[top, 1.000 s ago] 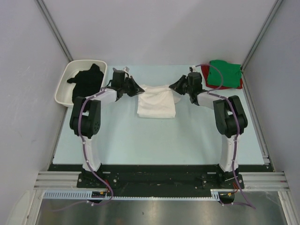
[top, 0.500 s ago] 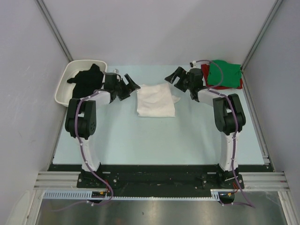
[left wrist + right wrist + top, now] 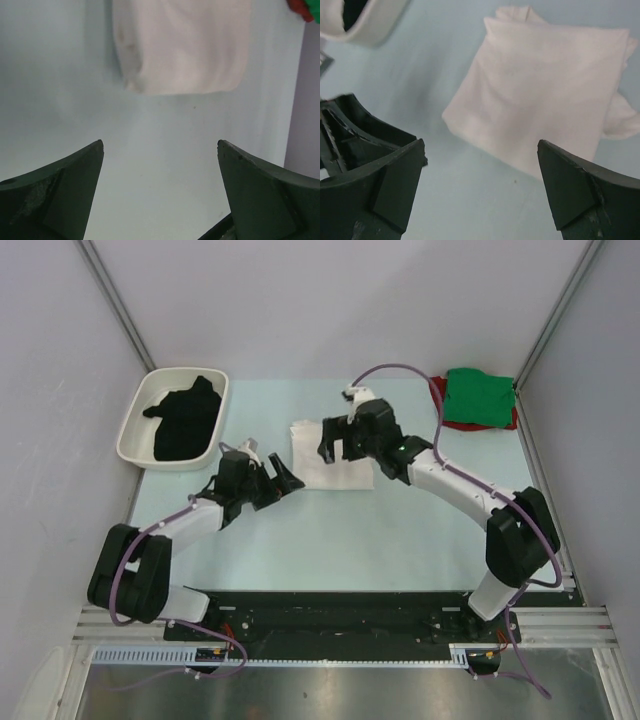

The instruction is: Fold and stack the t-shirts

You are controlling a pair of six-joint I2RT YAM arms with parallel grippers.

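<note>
Shirts lie in three places on the pale blue table [image 3: 350, 540]. The white t-shirt [image 3: 345, 476] is folded into a rough rectangle near the middle of the table, a little towards the far side. A loose bit of cloth sticks out at one corner (best seen from the right wrist).

The black t-shirt [image 3: 185, 420] lies crumpled in the white tray [image 3: 133, 436] at the far left. The green t-shirt [image 3: 478, 398] is folded at the far right corner, on top of the red t-shirt [image 3: 440, 406], which shows only as a rim around it.

The right gripper [image 3: 338, 445] hangs over the middle of the white t-shirt. Its jaws are spread wide with nothing between them, and its wrist view shows the shirt [image 3: 545, 95] lying flat below, apart from the fingers [image 3: 385, 200].

The left gripper [image 3: 285, 476] sits just beside the shirt's near left corner, over bare table. It too is fully spread and holds nothing. Its wrist view looks across the table to the folded edge of the shirt [image 3: 182, 45], well clear of the fingertips [image 3: 265, 195].
</note>
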